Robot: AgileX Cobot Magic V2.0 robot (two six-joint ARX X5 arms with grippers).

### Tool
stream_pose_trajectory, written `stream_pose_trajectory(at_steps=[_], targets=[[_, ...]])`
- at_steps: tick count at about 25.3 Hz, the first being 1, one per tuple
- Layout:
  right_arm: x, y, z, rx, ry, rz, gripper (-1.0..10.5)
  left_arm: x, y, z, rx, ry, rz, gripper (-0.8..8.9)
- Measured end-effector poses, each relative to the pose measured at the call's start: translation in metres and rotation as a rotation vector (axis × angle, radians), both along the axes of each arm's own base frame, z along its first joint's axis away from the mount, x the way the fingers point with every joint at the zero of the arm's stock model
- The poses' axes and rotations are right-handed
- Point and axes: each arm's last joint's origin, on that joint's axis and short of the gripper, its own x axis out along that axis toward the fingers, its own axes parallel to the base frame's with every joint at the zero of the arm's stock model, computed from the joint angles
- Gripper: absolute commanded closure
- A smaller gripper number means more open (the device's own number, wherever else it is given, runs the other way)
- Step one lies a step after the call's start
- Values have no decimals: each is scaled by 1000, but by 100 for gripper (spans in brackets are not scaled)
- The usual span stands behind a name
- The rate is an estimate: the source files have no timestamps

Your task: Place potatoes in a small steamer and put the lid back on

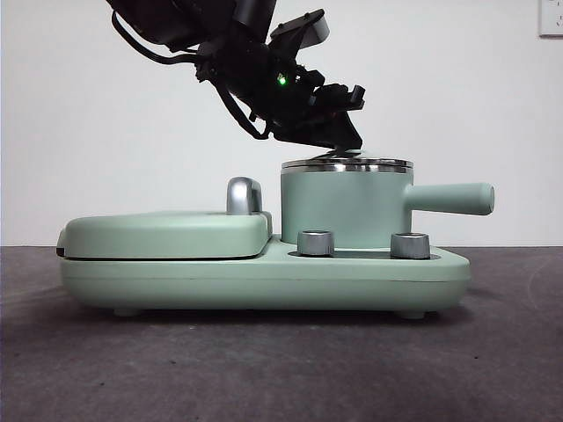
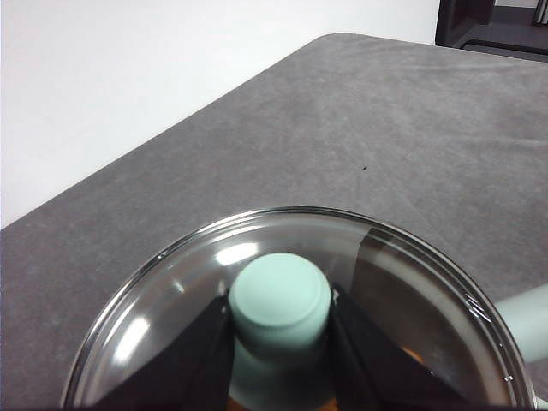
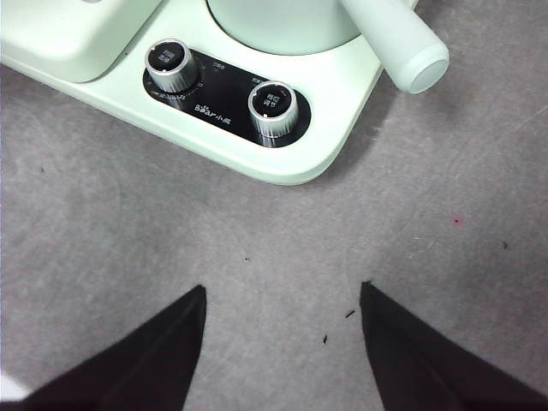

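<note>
Front view: small steamer (image 1: 346, 204) stands on the right part of a mint-green cooker base (image 1: 264, 280), its straight handle pointing right. The lid (image 1: 347, 163) sits flat on the steamer's steel rim. A dark arm comes down from the upper left, and the left tool (image 1: 341, 148) is right at the top of the lid. To the left of the pot a flat griddle cover (image 1: 163, 234) with a chrome handle (image 1: 244, 195) lies closed on the base. Two steel knobs (image 1: 317, 243) stand on the base in front of the pot. The base rests on a grey tabletop (image 1: 264, 369).

Left wrist view: the left tool (image 2: 281, 330) is clenched on the lid's knob (image 2: 280, 300), one black jaw pressed to each side of it. The clear lid (image 2: 171, 300) with its steel rim fills the lower part of the picture. A sliver of orange-brown shows through the glass near the jaws, too little to say that it is the potatoes.

Right wrist view: the right tool (image 3: 282, 342) hovers over bare grey tabletop (image 3: 428, 257) in front of the cooker base (image 3: 325, 137), jaws spread wide and holding nothing. The two knobs (image 3: 273, 109) sit on a black panel, and the steamer's handle (image 3: 398, 43) juts out above the base's corner
</note>
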Motion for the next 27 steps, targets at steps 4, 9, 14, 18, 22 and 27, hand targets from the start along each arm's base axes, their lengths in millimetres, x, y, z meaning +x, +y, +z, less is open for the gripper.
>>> stream_pose_trajectory(at_steps=[4, 9, 14, 18, 22, 27], targets=[[0, 0, 0, 0, 0, 0, 670, 1, 1, 0, 3, 3, 6, 799], [0, 0, 0, 0, 0, 0, 671, 1, 2, 1, 18, 17, 16, 799], [0, 0, 0, 0, 0, 0, 670, 1, 4, 3, 35, 32, 17, 799], [0, 0, 0, 0, 0, 0, 670, 1, 5, 4, 42, 38, 17, 787], [0, 0, 0, 1, 1, 1, 670, 1, 5, 4, 38, 37, 15, 646], [0, 0, 0, 1, 3, 2, 670, 3, 8, 4, 25, 60, 41, 488]])
